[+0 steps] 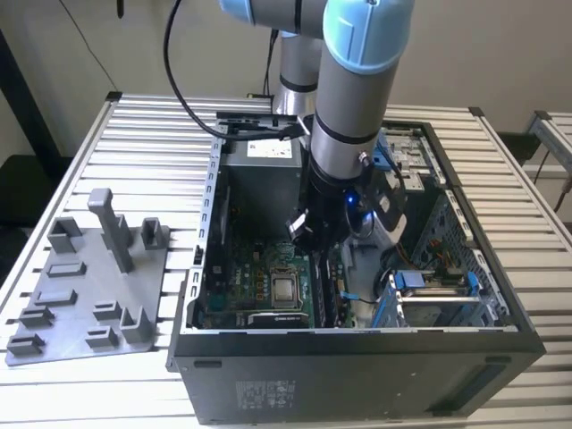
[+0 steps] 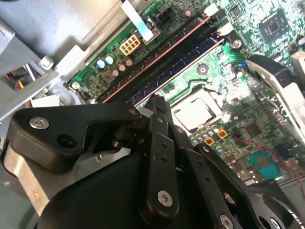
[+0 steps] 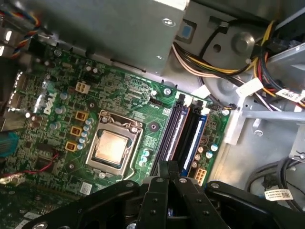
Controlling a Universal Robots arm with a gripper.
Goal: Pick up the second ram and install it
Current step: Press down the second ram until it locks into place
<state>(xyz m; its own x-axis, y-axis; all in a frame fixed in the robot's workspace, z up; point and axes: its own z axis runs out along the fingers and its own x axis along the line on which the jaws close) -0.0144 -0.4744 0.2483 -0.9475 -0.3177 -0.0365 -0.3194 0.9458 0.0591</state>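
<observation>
Green motherboard (image 3: 62,109) lies under me inside the open computer case (image 1: 357,375). My gripper (image 3: 169,168) hangs over the memory slots (image 3: 183,136), jaws pressed together with nothing between them. The second ram (image 3: 174,131) sits in a slot beside the processor (image 3: 112,148).

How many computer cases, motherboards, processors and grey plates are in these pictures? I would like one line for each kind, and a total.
computer case: 1
motherboard: 1
processor: 1
grey plate: 1
Total: 4
</observation>
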